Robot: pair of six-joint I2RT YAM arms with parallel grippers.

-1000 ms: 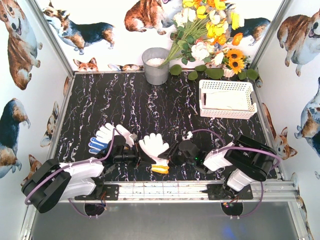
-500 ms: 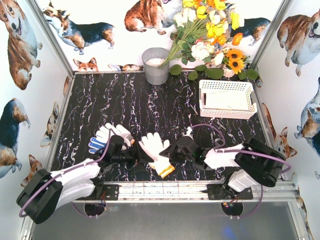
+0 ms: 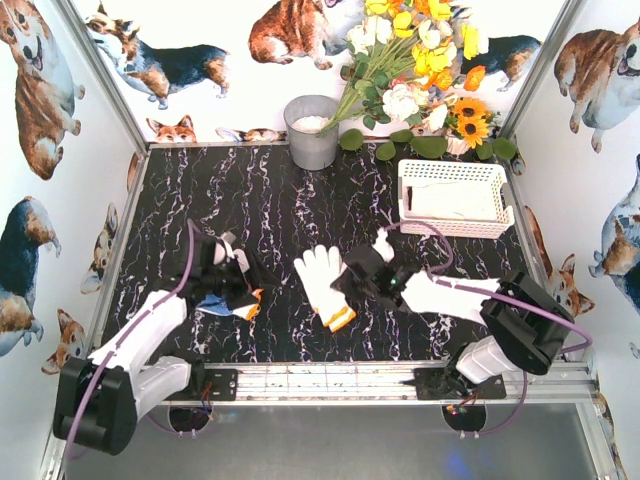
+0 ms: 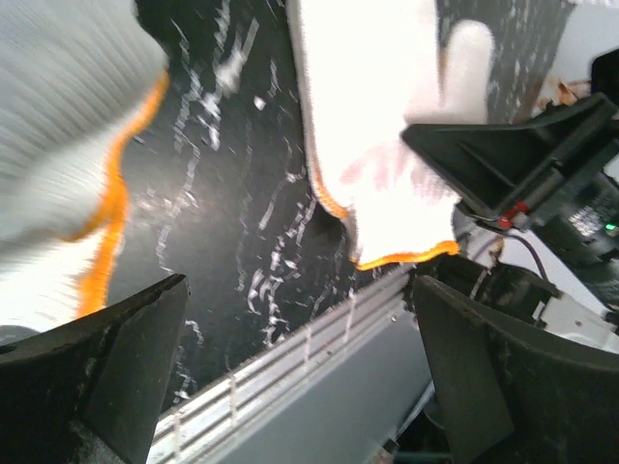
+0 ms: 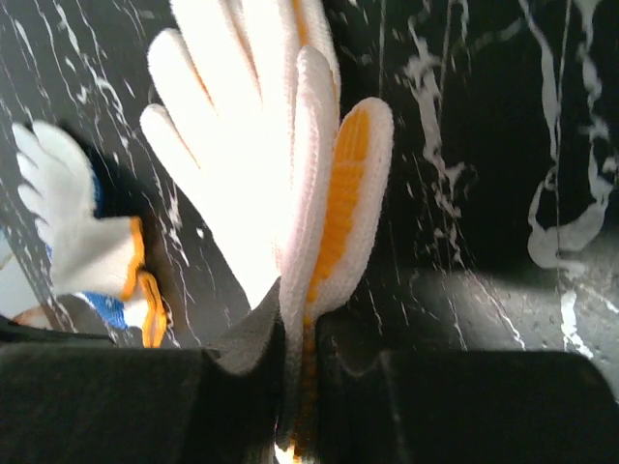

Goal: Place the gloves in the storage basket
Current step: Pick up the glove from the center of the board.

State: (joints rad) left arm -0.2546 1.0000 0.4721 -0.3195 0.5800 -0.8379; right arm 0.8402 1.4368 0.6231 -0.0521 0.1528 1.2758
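Gloves (image 3: 322, 278) lie in two places near the front of the black marbled table (image 3: 280, 200), well apart from the white basket (image 3: 455, 198) at the back right. Something pale lies inside the basket, too washed out to name.

The right gripper (image 3: 346, 286) is clenched on a stacked pair of white gloves with orange cuffs. In the right wrist view its fingers (image 5: 426, 406) pinch the gloves (image 5: 256, 164) edge-on, and a yellow palm side shows along the fold. The gloves' fingers point away from the arm, and the cuffs hang toward the front rail.

The left gripper (image 3: 240, 285) is over a small heap (image 3: 222, 303) of blue and white gloves on the left. Its jaws stand wide apart, released, with bare tabletop and the front rail between them in the left wrist view. A blurred orange-edged glove (image 4: 58, 126) shows at the upper left there.

A grey bucket (image 3: 312, 130) and a bunch of flowers (image 3: 420, 60) stand at the back.
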